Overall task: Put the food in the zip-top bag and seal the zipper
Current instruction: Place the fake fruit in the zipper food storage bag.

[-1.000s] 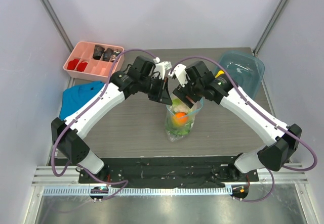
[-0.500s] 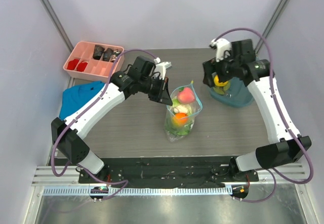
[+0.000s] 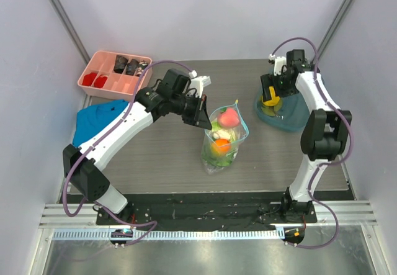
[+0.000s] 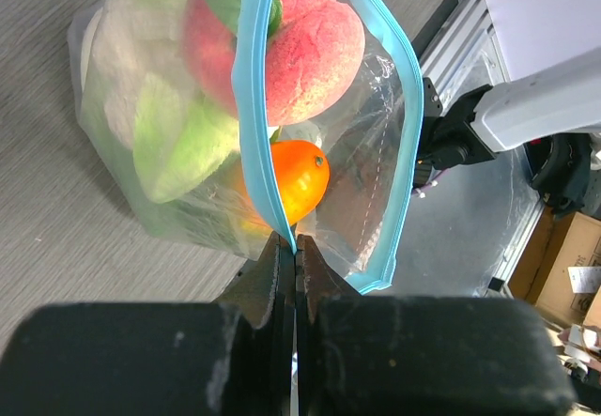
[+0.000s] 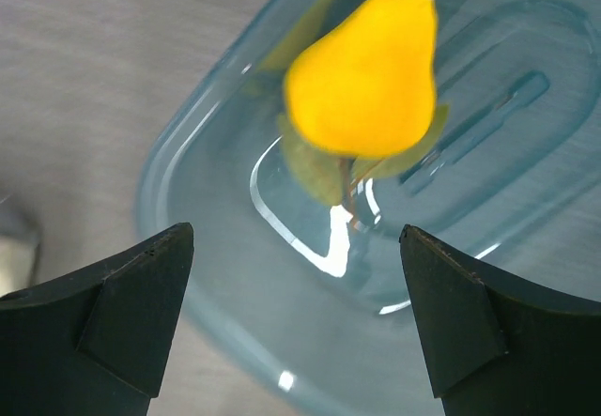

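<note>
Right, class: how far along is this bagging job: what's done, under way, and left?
Done: the cabbage, orange fruit and red fruit sit in the zip-top bag. In hand: the left gripper pinches the zipper, mouth open; the right gripper hovers open over the yellow fruit in the teal bowl. Left: bag it, seal the zipper.

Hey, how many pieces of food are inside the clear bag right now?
3: a pink peach at the mouth of the zip-top bag, an orange fruit deeper in, and a green cabbage toward the bottom. Others may be hidden.

clear crinkly plastic bag (image 4: 371,153), glossy teal bowl (image 5: 235,303)
</note>
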You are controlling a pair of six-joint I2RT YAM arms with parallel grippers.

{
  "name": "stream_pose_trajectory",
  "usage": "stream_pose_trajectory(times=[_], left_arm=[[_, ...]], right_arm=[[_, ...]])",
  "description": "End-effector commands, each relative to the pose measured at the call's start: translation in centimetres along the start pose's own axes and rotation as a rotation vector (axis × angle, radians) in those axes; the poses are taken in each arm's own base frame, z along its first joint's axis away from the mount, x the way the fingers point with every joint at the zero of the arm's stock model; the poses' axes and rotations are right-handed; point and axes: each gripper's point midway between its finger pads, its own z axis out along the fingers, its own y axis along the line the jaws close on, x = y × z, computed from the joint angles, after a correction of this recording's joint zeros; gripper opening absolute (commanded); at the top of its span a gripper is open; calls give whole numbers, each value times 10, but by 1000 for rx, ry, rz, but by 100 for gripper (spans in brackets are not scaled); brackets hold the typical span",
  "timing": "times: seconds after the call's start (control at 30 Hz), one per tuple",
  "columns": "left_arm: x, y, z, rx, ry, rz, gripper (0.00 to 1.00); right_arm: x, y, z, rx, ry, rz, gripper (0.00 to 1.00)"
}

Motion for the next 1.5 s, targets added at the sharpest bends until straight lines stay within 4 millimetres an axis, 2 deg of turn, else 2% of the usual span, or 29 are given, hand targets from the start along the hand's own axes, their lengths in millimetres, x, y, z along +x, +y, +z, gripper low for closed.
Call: stream_pose_trajectory(times=[0.0, 0.13, 0.17, 0.3, 0.4, 0.5, 0.6, 0.7, 0.77, 0.8, 0.83, 0.87, 0.9, 0.97, 1.03, 1.07, 1.17, 1.2, 1.27, 1.3, 1.37, 1.4, 1.43, 1.47], left_arm=[[-10, -13, -4, 51, -42, 28, 0], [-9, -11, -3, 51, -42, 24, 0], [-10, -10, -3, 48, -43, 21, 0], [-10, -9, -3, 53, -41, 13, 0], [-11, -6, -3, 51, -41, 8, 0], [-12, -5, -3, 49, -41, 5, 0], [-12, -4, -4, 49, -42, 5, 0], [-11, -4, -3, 53, -40, 0, 0], [-12, -4, -3, 55, -44, -1, 0], [-12, -5, -4, 57, -45, -1, 0], [-11, -5, -3, 58, -43, -1, 0], [-12, -4, -3, 54, -46, 0, 0], [-12, -4, -4, 53, -48, 0, 0], [-11, -4, -3, 53, -46, -2, 0], [-10, -3, -2, 51, -43, -6, 0], [-9, -2, -2, 49, -41, -10, 0], [-8, -2, -1, 51, -41, -15, 0], [-7, -2, -2, 52, -40, -19, 0], [-8, -3, -2, 52, -41, -18, 0], [-8, -3, -3, 55, -40, -16, 0], [-10, -6, -5, 59, -46, -9, 0], [-9, -7, -5, 64, -45, -8, 0], [-10, -9, -7, 68, -48, -6, 0], [-11, -10, -9, 73, -51, -4, 0]], right_arm=[[-47, -30, 11, 101, -118, 18, 96], [-48, -44, 40, 132, -109, 28, 96], [-43, -46, 52, 133, -84, 32, 96], [-43, -49, 73, 109, -75, 54, 96], [-34, -47, 87, 82, -46, 89, 95], [-22, -46, 91, 61, -20, 117, 91], [-16, -51, 84, 48, -14, 144, 82], [-19, -55, 61, 36, -28, 153, 69], [-30, -57, 33, 32, -75, 152, 56], [-28, -54, 21, 17, -69, 158, 52], [-34, -46, 10, -21, -89, 156, 50], [-50, -38, -20, -38, -150, 139, 46], [-49, -26, -34, -76, -148, 145, 45], [-64, 9, -76, -189, -229, 128, 42], [-59, 44, -101, -265, -220, 98, 41], [-61, 74, -124, -328, -252, 52, 41], [-51, 130, -155, -467, -271, -14, 40], [-49, 159, -177, -511, -307, -86, 40], [-38, 189, -190, -561, -324, -171, 40], [-33, 214, -208, -594, -370, -260, 40], [-22, 237, -212, -618, -382, -374, 40], [-20, 240, -211, -576, -388, -418, 40], [-12, 258, -212, -597, -385, -508, 40], [-8, 262, -211, -598, -375, -537, 39]])
